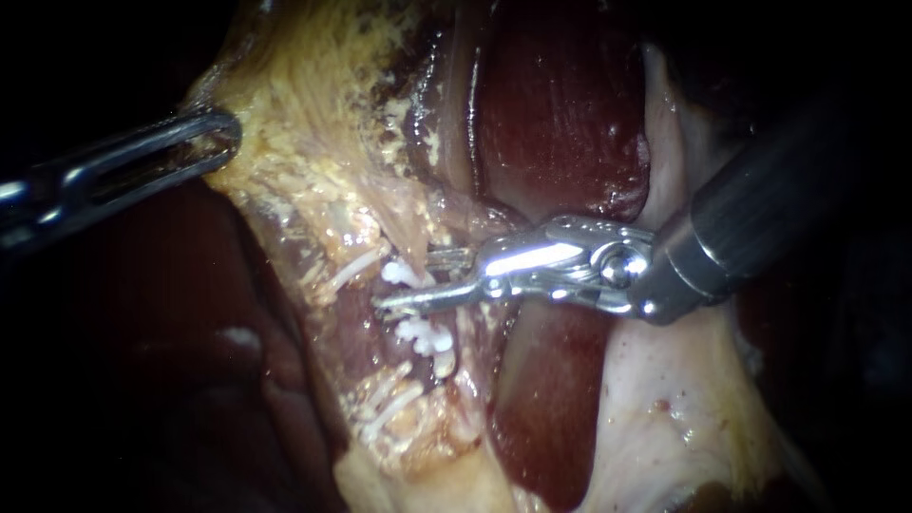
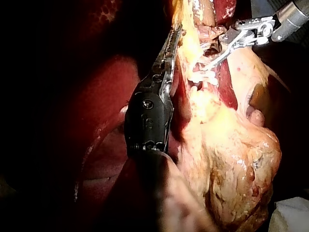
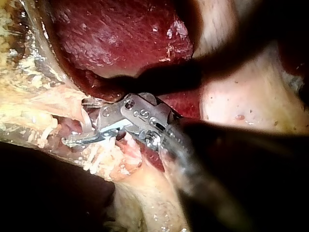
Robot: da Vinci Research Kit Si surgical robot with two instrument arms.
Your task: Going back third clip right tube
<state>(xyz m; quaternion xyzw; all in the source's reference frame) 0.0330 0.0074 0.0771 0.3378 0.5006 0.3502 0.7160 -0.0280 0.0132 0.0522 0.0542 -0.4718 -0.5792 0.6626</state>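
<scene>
Gaping beside the white clips [image 1: 425, 336] — right instrument [image 1: 429, 277], jaws apart

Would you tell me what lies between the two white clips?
In the endoscope view, the right instrument, jaws open, has its lower jaw between the upper clip and the lower clip.

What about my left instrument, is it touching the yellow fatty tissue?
Touching. In the endoscope view the left instrument lies on the edge of the yellow fatty tissue, with no gap between them.
</scene>
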